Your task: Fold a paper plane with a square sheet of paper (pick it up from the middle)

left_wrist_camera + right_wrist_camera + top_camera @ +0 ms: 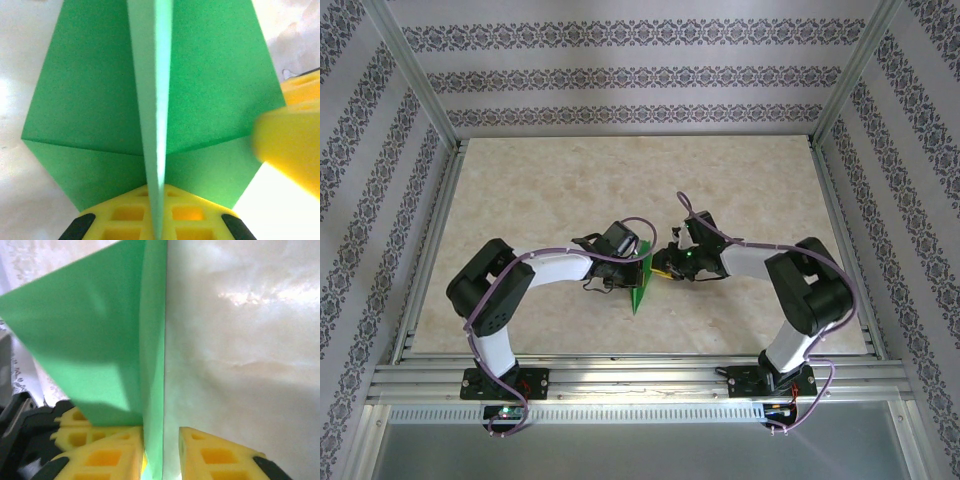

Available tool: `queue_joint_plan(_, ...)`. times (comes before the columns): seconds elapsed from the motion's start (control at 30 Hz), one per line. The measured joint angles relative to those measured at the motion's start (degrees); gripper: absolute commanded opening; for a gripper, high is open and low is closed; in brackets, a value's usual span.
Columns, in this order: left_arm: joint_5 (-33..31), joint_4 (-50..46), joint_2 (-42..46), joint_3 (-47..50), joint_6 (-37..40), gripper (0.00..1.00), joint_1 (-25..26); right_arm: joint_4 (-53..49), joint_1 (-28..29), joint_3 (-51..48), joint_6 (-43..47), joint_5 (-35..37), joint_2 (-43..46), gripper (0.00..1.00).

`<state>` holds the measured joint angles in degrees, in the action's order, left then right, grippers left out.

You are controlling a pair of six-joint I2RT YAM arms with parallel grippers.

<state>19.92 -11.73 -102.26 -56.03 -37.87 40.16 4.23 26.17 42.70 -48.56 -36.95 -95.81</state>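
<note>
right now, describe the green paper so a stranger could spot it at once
Look at the pale marble-look table, near its front middle where the white left arm and right arm meet. Between them sits the folded paper, a narrow sliver and the one bright green thing among white, black and beige.

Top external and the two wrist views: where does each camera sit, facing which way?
Top external: above and behind, looking down on the table; both arms show, left tool and right tool at the green paper.
Left wrist: on the left arm, looking along its yellow fingers at the paper.
Right wrist: same, from the right arm.
Shared: both wrist views see the paper's raised fold.
</note>
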Motion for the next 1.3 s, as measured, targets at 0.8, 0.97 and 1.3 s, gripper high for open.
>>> queue_joint_plan(0.8, -12.7, -21.2, -5.3, -16.0, 4.5, 0.1, -3.5, -1.9, -8.4, -9.9, 0.5, 0.9, 16.5, 0.28)
queue_joint_plan(0.97, -13.1, -21.9, -6.8, -16.3, 4.5, 0.1, -3.5, -1.9, -8.4, -9.9, 0.5, 0.5, 16.6, 0.27)
queue_joint_plan(1.3, -13.4, -22.1, -7.6, -15.9, 4.5, 0.16, -3.5, -1.9, -8.4, -9.9, 0.5, 0.0, 17.6, 0.28)
